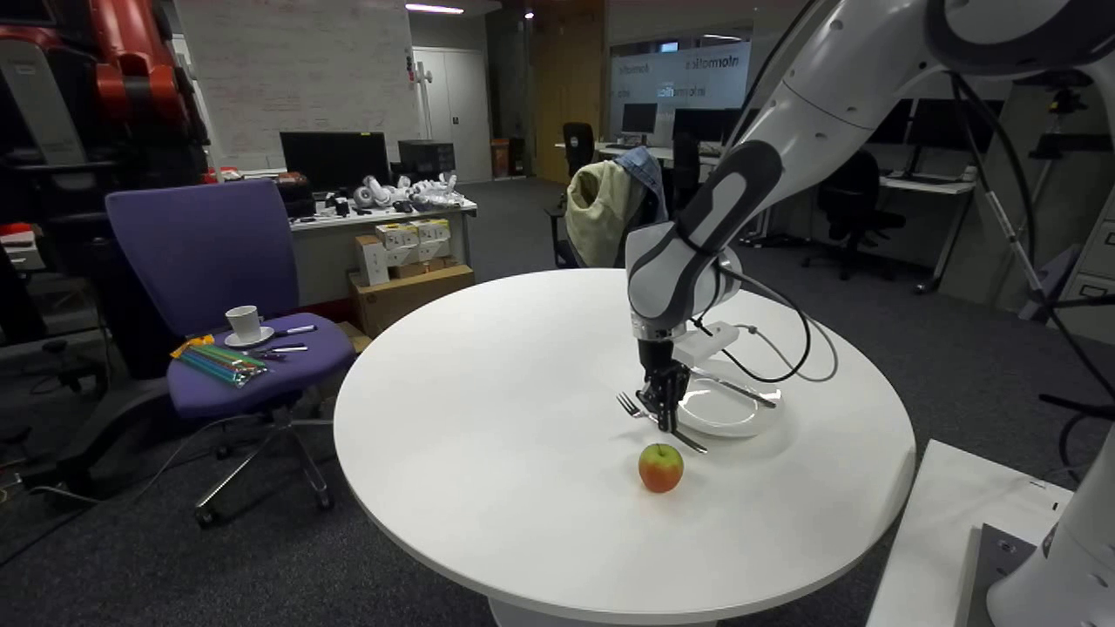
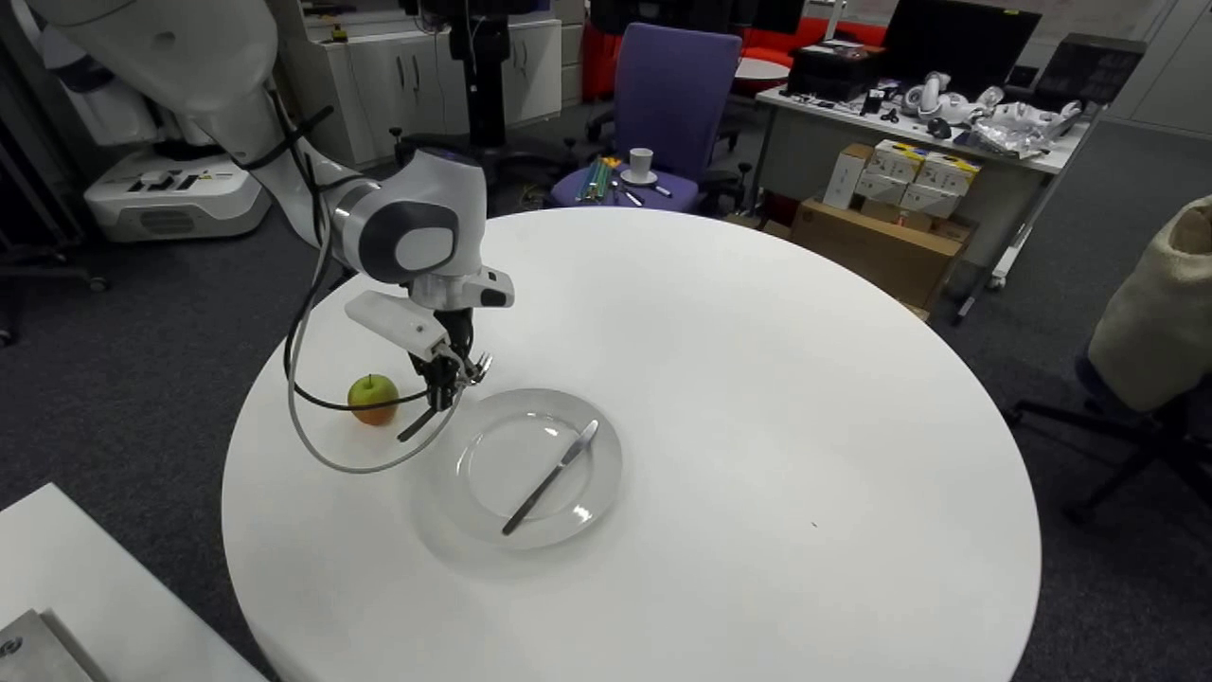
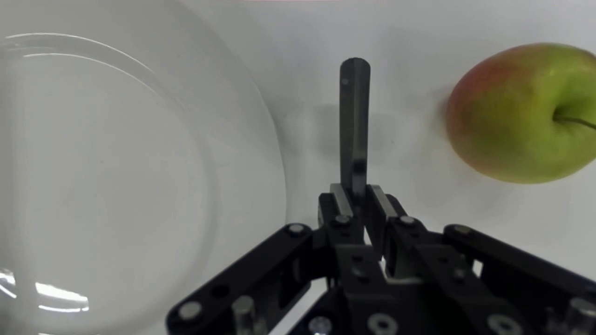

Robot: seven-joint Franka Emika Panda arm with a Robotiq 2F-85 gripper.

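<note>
My gripper (image 3: 357, 200) is shut on the dark handle of a fork (image 3: 355, 111) between the plate and the apple. In the exterior views the gripper (image 1: 666, 422) (image 2: 441, 396) points down, with the fork's tines (image 1: 627, 404) (image 2: 483, 367) on one side and its handle on the other. I cannot tell whether the fork touches the table. The tines are hidden in the wrist view. A white plate (image 1: 723, 425) (image 2: 604, 478) (image 3: 249, 153) is close beside it, with a knife (image 1: 740, 389) (image 2: 551, 478) lying across it. A red-green apple (image 1: 660, 468) (image 2: 372, 402) (image 3: 517, 116) stands on the other side.
A round white table (image 1: 488, 435) (image 2: 757, 407) carries these things. Cables (image 1: 806, 340) (image 2: 312, 436) hang in loops from the arm near the plate. A purple chair (image 1: 205, 261) holding a cup (image 1: 245, 322) and pens stands beyond the table's edge.
</note>
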